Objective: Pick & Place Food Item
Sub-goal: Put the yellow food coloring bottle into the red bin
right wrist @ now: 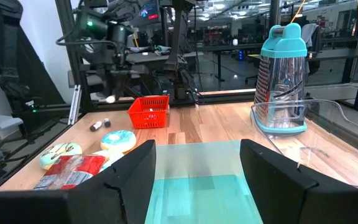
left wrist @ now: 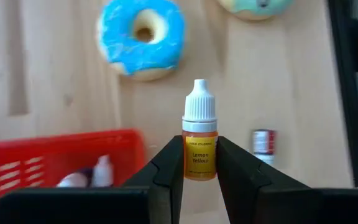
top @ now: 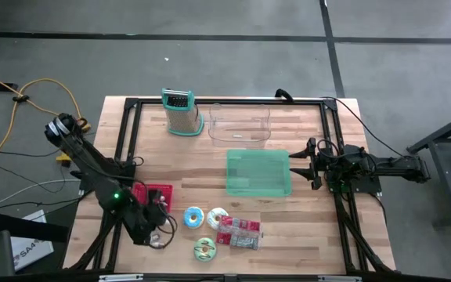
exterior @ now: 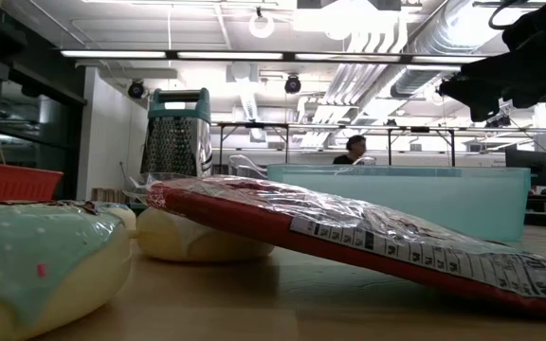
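Left gripper (left wrist: 201, 180) is hanging over the counter's (top: 304, 227) near-left corner beside the red basket (top: 156, 193), jaws pinching the yellow dropper bottle (left wrist: 199, 134) low on its body; advise carrying upright, steady, toward the red basket.

The high view looks straight down on the whole pale wooden desk (top: 304, 227) from well above; the low view sits at desk-top level, very close to a red-edged crinkled plastic packet (exterior: 349, 232), facing across towards the steel box grater with a teal handle (exterior: 175, 133); that grater (right wrist: 283, 84) also shows in the right wrist view, which faces level along the desk; the left wrist view looks steeply down, close over a blue-iced ring doughnut (left wrist: 143, 37).
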Controlling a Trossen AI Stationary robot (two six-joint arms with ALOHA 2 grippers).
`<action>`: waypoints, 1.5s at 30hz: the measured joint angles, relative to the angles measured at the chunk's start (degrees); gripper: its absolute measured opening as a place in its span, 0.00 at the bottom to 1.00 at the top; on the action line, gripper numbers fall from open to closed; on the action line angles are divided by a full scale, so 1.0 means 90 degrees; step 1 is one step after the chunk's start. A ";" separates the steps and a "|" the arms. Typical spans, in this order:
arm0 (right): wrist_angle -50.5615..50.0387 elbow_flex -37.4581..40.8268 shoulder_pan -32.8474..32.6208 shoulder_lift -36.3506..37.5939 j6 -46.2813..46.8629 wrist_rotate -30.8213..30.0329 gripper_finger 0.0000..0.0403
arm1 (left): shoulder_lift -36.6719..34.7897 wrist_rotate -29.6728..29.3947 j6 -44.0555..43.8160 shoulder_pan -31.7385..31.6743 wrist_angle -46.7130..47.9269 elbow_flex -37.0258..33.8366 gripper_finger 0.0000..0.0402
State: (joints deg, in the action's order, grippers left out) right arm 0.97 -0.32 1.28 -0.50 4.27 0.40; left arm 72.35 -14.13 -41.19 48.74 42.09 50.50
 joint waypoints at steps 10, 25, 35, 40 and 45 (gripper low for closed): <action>0.0000 -0.0002 0.0001 -0.0001 0.0000 0.0000 0.55 | -0.0193 -0.0291 -0.0693 0.0138 0.0883 -0.0002 0.19; 0.0000 -0.0002 0.0001 -0.0001 0.0000 0.0000 0.55 | -0.1713 -0.0746 -0.2525 0.0490 0.1200 -0.1344 0.19; 0.0002 -0.0002 0.0000 0.0000 0.0000 0.0000 0.55 | -0.1851 -0.0443 -0.2950 0.0485 0.1154 -0.1780 0.19; 0.0002 -0.0002 0.0001 0.0001 0.0000 0.0000 0.55 | -0.1803 -0.0372 -0.3072 0.0485 0.1141 -0.1804 0.20; 0.0000 -0.0001 0.0001 -0.0001 0.0000 0.0000 0.55 | -0.1795 -0.0370 -0.3038 0.0485 0.1091 -0.1804 0.27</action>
State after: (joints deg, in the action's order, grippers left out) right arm 0.97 -0.33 1.29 -0.50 4.27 0.40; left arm 56.19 -17.45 -68.54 53.10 51.91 34.26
